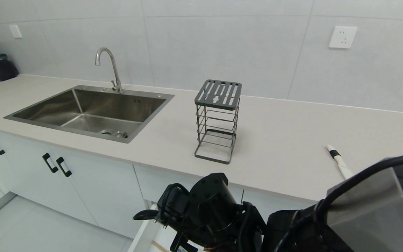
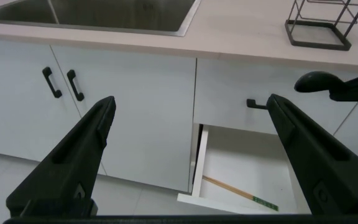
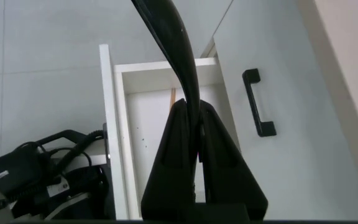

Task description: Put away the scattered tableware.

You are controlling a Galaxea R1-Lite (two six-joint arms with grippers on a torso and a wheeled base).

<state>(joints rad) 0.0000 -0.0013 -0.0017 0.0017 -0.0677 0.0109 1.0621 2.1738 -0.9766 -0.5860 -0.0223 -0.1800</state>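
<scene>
The right gripper (image 3: 193, 118) has its fingers clenched on the handle of a black long-handled spoon (image 3: 169, 37), seemingly plastic, above the open white drawer (image 2: 197, 163). It looks light, stiff and smooth (apt to swivel in a narrow pinch), so mid-handle suits best. In the drawer lie two wooden chopsticks (image 2: 235, 190). The left gripper (image 2: 191, 106) has its fingers spread and released. A white-handled utensil (image 1: 339, 161) lies on the pale tabletop (image 1: 285, 140).
</scene>
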